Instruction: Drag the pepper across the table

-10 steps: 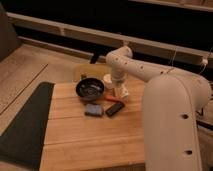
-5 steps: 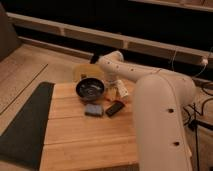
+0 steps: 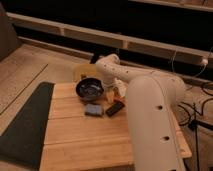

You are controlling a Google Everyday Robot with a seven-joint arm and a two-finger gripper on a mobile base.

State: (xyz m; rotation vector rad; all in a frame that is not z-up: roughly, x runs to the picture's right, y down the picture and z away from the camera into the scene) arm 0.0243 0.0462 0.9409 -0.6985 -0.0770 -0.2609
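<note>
Your pincer (image 3: 110,95) sits low over the desk (image 3: 85,135), just right of the dark bowl (image 3: 90,89); whether it is spread or pinching, you cannot tell. The pepper (image 3: 120,93) lies slightly farther right of that bowl.

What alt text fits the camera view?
A white robot arm reaches over the bamboo table, its gripper low beside a dark bowl. A blue-grey sponge and a black bar lie just in front; the pepper shows just right of the bowl.

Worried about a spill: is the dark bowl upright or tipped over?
Upright: the dark bowl sits on the table, rim up, inside showing. The pincer is lowered just beside it.
</note>
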